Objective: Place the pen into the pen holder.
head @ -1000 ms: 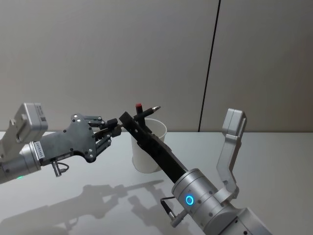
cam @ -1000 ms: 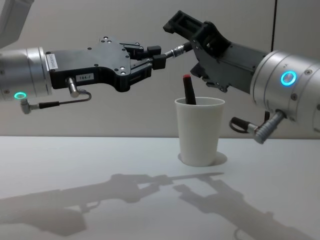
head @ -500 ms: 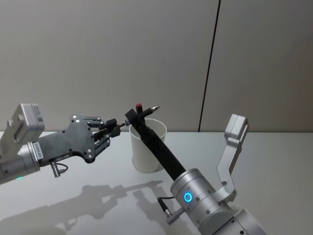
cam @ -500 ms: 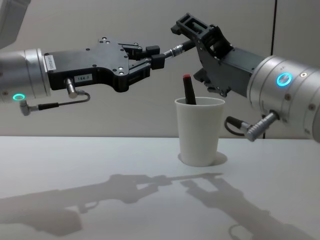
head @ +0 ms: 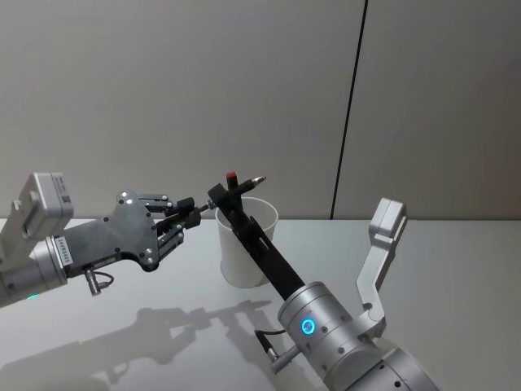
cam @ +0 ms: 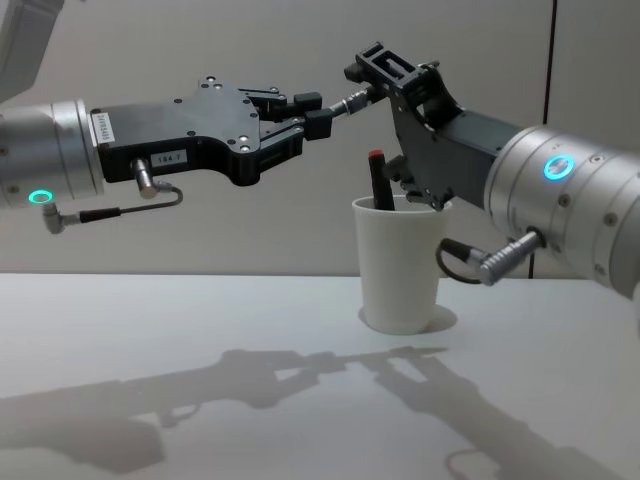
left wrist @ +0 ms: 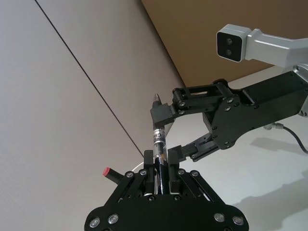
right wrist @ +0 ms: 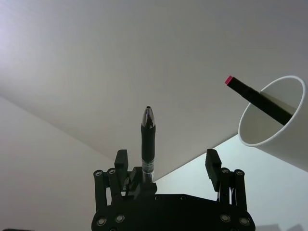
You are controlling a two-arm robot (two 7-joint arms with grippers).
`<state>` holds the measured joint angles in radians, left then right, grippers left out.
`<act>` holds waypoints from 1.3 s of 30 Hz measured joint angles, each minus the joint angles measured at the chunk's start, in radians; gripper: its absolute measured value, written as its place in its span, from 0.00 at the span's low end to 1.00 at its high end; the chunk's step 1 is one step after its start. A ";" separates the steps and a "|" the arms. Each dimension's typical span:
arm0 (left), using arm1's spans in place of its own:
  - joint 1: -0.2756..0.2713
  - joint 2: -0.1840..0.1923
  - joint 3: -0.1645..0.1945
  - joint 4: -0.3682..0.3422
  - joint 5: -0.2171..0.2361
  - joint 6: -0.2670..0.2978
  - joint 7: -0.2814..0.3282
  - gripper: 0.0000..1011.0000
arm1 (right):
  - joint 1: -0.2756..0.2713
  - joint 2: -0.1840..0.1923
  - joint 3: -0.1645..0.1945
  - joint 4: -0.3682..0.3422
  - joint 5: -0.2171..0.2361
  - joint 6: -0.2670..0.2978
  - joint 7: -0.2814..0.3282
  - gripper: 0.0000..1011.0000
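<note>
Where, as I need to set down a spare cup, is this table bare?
The pale table is bare left of the white tapered paper cup, under the left gripper, and nearer the robot. Crowded above the cup: the right gripper, open, brackets the black-and-silver pen the left holds.

You cannot see the red-capped marker's [head: 231, 176] lower end inside the pen holder [head: 235, 262]; the holder's near wall covers it.
</note>
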<state>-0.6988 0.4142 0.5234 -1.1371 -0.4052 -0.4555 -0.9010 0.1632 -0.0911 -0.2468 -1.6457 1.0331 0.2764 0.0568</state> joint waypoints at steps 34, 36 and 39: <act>0.000 0.000 0.000 0.001 -0.003 -0.002 -0.001 0.17 | 0.106 0.114 -0.008 0.038 0.054 0.112 0.067 0.99; 0.000 0.000 0.000 0.001 -0.003 -0.002 -0.001 0.17 | 0.108 0.115 -0.007 0.040 0.056 0.114 0.067 0.99; 0.000 0.000 0.000 0.001 -0.003 -0.002 -0.001 0.17 | 0.111 0.118 -0.005 0.042 0.063 0.115 0.068 0.99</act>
<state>-0.6989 0.4142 0.5233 -1.1357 -0.4081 -0.4571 -0.9022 0.2743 0.0264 -0.2523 -1.6037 1.0957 0.3916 0.1247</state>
